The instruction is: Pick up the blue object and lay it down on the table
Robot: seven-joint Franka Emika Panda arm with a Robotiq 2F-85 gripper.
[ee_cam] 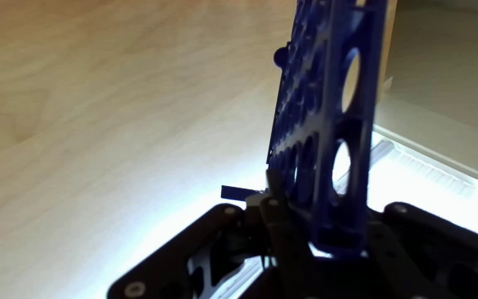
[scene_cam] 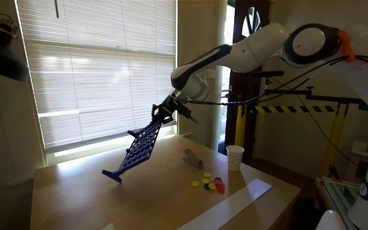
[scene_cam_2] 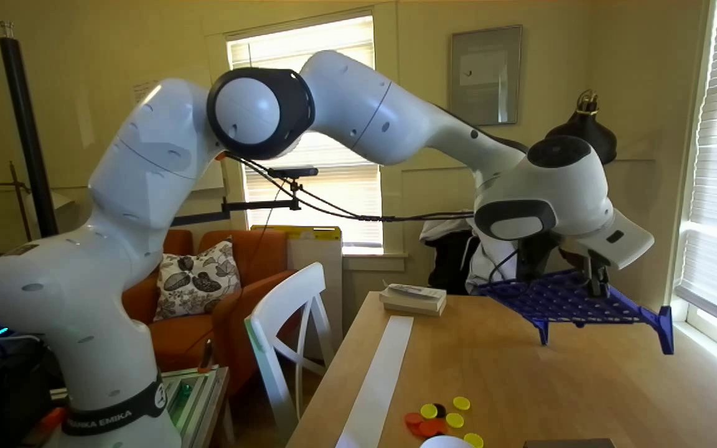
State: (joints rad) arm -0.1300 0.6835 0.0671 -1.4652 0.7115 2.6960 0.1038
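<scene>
The blue object, a dark blue grid board with round holes and feet, is held tilted over the table. It also shows in an exterior view and fills the middle right of the wrist view. My gripper is shut on one edge of the board, a finger on each face; it also shows in an exterior view and the wrist view. The board slopes down from the gripper. Its far foot hangs low over the tabletop; I cannot tell whether it touches. The fingertips are partly dark.
Several yellow, red and dark discs lie near a stapler and a paper cup. A white strip runs along one table side. A small box stands at a table end. The window blinds are behind the table.
</scene>
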